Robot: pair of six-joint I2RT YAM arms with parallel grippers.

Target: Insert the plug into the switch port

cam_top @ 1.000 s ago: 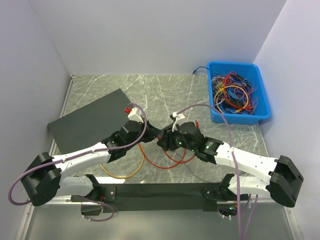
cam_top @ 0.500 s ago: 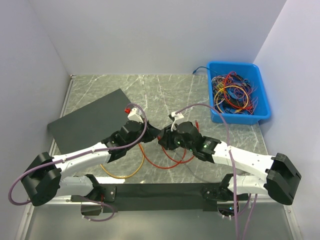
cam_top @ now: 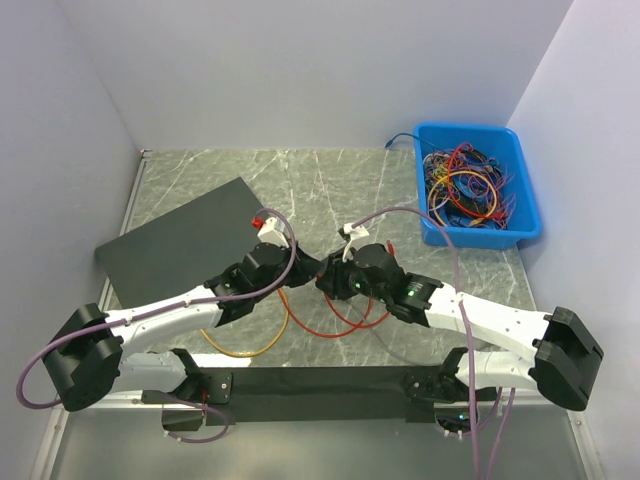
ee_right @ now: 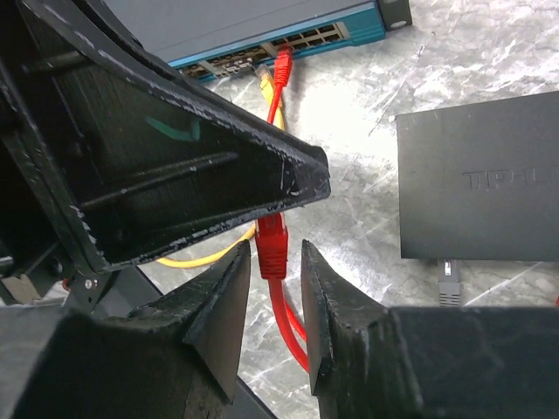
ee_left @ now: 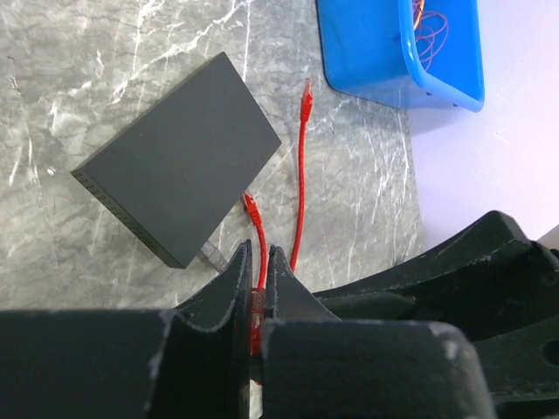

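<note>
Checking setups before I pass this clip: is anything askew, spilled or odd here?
The switch lies skewed to the table edges. In the bin the cables are tangled, and a blue cable hangs over its rim. Nothing looks spilled or damaged.

The left pincer [ee_left: 256,262] and right pincer [ee_right: 275,253] crowd each other over the counter [cam_top: 330,180], red cable [ee_left: 258,237] running between them. The switch [ee_right: 262,22] blocks the left, black box [ee_right: 480,175] the right, bin [cam_top: 480,237] the far right. Rear centre lies open.
</note>
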